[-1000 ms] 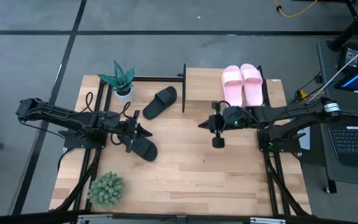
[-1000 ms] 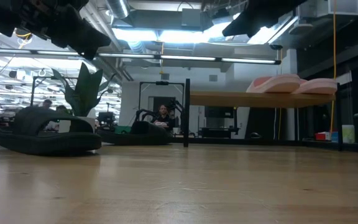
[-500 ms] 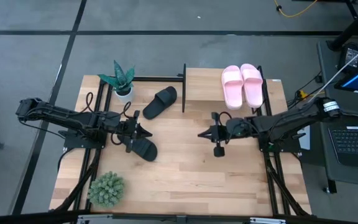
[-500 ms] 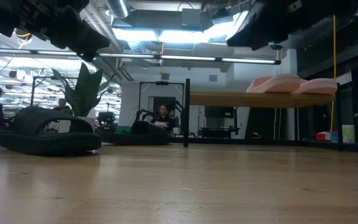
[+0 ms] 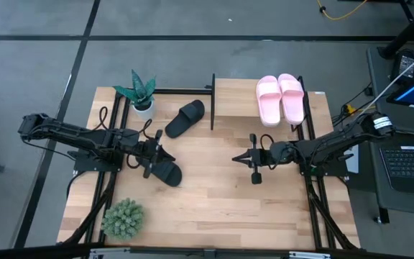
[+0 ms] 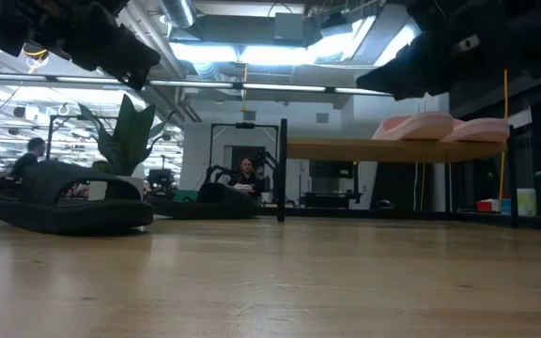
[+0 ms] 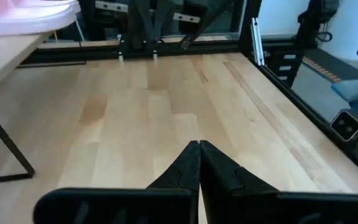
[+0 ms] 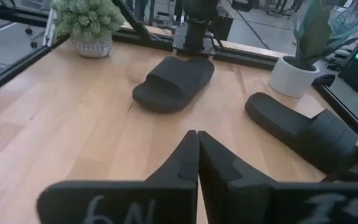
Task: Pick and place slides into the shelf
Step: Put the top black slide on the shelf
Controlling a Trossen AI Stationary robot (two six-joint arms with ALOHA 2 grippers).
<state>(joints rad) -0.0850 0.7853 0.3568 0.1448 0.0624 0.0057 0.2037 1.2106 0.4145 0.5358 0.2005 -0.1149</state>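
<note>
The right gripper [image 5: 236,159] hangs over the bare middle of the table [image 5: 214,208] with its fingers [image 8: 191,163] pressed together on nothing, pointing toward the left arm. The left gripper [image 5: 169,155] also has its tips [image 7: 199,163] touching, empty, held well above one black slide [image 5: 165,172] lying on the tabletop. The other black slide [image 5: 185,119] rests farther back, just beside the shelf's black post [image 5: 213,101]. On the shelf [image 5: 236,97] the pale pink pair [image 5: 280,98] sits side by side at its right end; the board's left part is bare. A spiky-leaved plant [image 5: 138,92] stands at the back-left corner, a round green plant [image 5: 123,219] at the front-left edge.
</note>
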